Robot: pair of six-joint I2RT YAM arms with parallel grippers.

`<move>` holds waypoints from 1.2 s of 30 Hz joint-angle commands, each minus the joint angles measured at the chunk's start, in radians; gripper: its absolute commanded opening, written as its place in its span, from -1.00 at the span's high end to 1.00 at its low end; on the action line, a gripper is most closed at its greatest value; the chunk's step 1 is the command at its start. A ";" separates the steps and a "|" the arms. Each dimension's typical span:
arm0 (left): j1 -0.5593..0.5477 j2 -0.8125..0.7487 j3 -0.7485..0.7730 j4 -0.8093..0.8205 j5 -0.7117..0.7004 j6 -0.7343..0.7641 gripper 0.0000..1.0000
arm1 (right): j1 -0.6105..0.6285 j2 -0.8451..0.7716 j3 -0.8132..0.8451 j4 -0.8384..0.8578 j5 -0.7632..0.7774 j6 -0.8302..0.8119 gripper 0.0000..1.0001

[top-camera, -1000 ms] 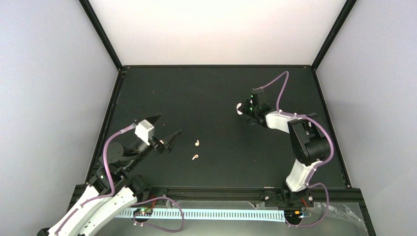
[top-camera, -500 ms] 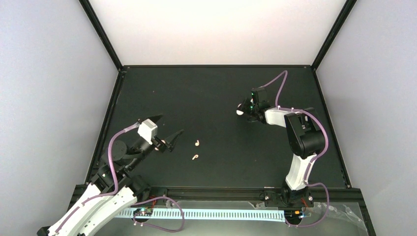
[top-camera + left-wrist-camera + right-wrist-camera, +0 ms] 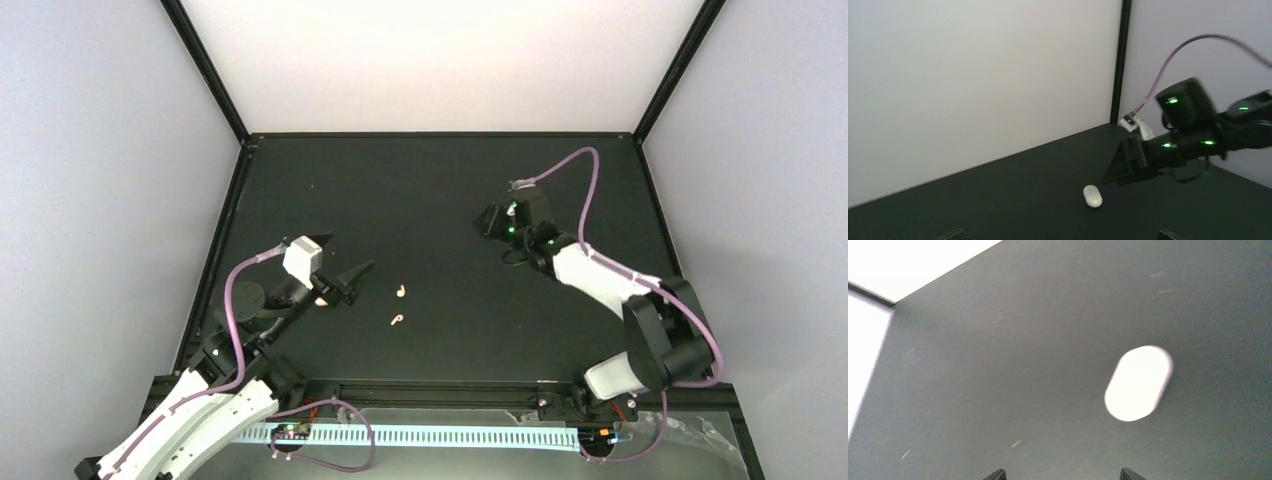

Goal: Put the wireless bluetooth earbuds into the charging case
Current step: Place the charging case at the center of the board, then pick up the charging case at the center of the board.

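Two tiny pale earbuds lie on the black table, one (image 3: 401, 291) just behind the other (image 3: 397, 320), a little right of my left gripper (image 3: 346, 254). That gripper is open and empty; only its fingertips (image 3: 954, 234) show in the left wrist view. My right gripper (image 3: 489, 221) is open and empty, hovering over a plain white pill-shaped capsule (image 3: 1138, 383), which also shows in the left wrist view (image 3: 1092, 196). The top view hides the capsule under the gripper. A bit of the cream charging case shows under my left gripper in the top view.
The black table (image 3: 430, 190) is bounded by a black frame and pale walls. The right arm (image 3: 610, 280) stretches across the right half. The right gripper (image 3: 1128, 162) shows in the left wrist view just behind the capsule.
The right arm has swung its elbow outward to the right, and its gripper now covers the capsule in the top view. The left gripper has edged slightly right. The earbuds have not moved.
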 commanded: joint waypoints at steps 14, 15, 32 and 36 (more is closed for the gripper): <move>0.402 0.384 0.050 -0.474 -0.122 -0.631 -0.97 | 0.485 -0.401 -0.191 -0.089 0.026 -0.089 -0.15; 0.427 0.405 0.048 -0.483 -0.121 -0.647 -0.97 | 0.485 -0.428 -0.196 -0.094 0.021 -0.089 -0.15; 0.514 0.845 0.077 -0.461 -0.105 -0.624 -0.92 | 0.485 -0.628 -0.185 -0.142 -0.022 -0.125 -0.17; 0.514 0.983 0.116 -0.449 -0.083 -0.616 -0.84 | 0.485 -0.622 -0.185 -0.138 -0.038 -0.119 -0.17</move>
